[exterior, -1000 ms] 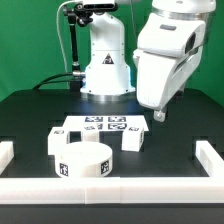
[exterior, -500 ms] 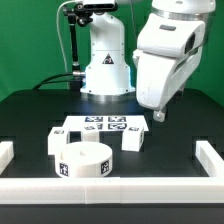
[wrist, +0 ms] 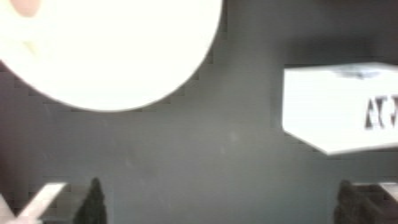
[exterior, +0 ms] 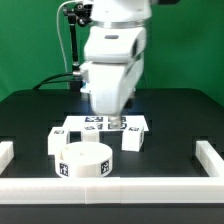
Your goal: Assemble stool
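The round white seat (exterior: 85,160) lies flat on the black table near the front, a tag on its side. One white leg (exterior: 58,142) stands by its left side in the exterior view and another leg (exterior: 133,140) by its right; a third block (exterior: 141,124) sits behind the seat. My gripper (exterior: 118,125) hangs low over bare table, in front of the marker board (exterior: 95,125). In the wrist view the seat (wrist: 98,50) and one tagged leg (wrist: 347,105) lie below, apart from my gripper (wrist: 222,205). Its fingers (wrist: 80,200) are spread, with only bare table between them.
Long white border rails run along the front (exterior: 110,190) and both sides (exterior: 8,152), (exterior: 210,155) of the table. A black post with a cable (exterior: 72,40) stands at the back, on the exterior view's left.
The arm has swung from the exterior view's upper right to the middle and come down, so the gripper now hangs over bare table in front of the marker board. The stool parts have not moved.
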